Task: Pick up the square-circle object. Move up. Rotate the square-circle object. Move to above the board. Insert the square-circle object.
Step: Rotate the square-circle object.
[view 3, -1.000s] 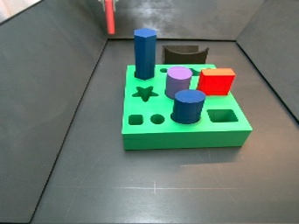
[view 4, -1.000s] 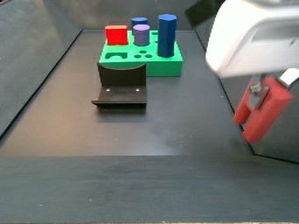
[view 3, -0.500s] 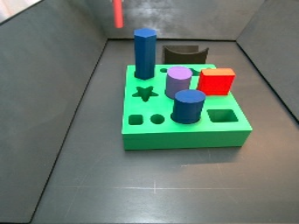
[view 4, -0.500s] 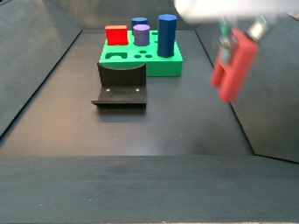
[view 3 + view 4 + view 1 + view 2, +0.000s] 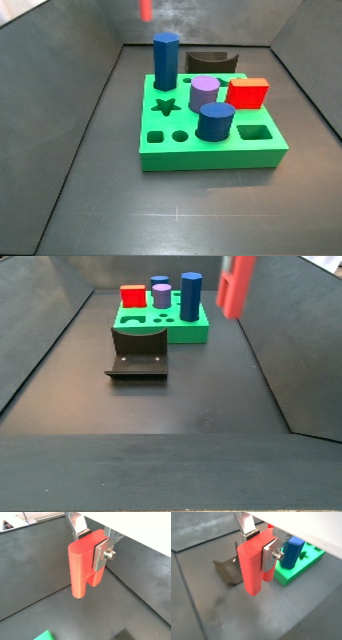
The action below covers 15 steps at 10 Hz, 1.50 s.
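in both wrist views the gripper is clamping the square-circle object, its long axis hanging down from the fingers, above the floor. the board is lying beyond and below it. in a side view the slab is hanging high beside the board. no writing is showing.

The dark grey floor of the walled bin carries two things in both side views. The board, a bright green block, rests flat on it, and the fixture, a dark L-shaped bracket on its base plate, stands just beside one end of the board. The gripper, clamped on the salmon-red square-circle object, hangs well above the floor, touching nothing on it.
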Motion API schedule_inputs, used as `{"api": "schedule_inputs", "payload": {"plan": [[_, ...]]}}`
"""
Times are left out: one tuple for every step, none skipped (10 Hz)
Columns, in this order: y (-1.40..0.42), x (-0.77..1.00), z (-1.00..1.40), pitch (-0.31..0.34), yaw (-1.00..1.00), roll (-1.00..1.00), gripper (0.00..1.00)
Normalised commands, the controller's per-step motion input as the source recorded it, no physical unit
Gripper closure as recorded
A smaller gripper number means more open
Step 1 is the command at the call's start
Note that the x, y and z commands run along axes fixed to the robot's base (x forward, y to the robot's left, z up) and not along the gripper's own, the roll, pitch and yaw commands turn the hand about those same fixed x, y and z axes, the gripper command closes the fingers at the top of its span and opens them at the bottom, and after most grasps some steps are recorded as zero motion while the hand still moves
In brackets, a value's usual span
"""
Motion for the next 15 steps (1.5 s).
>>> {"api": "schedule_inputs", "payload": {"plan": [[-0.5, 0.17, 0.23, 0.082, 0.02, -0.05, 1.0], [-0.25, 0.09, 0.13, 0.071, 0.02, -0.05, 1.0], [-0.08, 0.05, 0.0, -0.013, -0.56, -0.08, 1.0], [0.0, 0.02, -0.03, -0.008, -0.52, -0.08, 1.0], [0.03, 0.02, -0.03, -0.008, -0.38, -0.08, 1.0], [0.02, 0.02, -0.03, -0.009, -0.26, -0.08, 1.0], [0.0, 0.0, 0.0, -0.012, -0.3, -0.08, 1.0], [0.0, 0.0, 0.0, -0.013, -0.24, -0.08, 1.0], [0.0, 0.0, -1.0, -0.013, -0.19, -0.28, 1.0], [0.0, 0.01, -1.0, -0.026, -0.12, -0.28, 1.0], [0.01, 0.01, -1.0, -0.039, -0.07, -0.24, 1.0], [0.01, 0.01, -1.0, -0.048, -0.05, -0.2, 1.0], [0.01, 0.01, -1.0, -0.06, -0.05, -0.18, 1.0], [0.01, 0.01, -1.0, -0.07, -0.04, -0.15, 1.0], [0.01, 0.01, -1.0, -0.071, -0.03, -0.13, 1.0]]}}
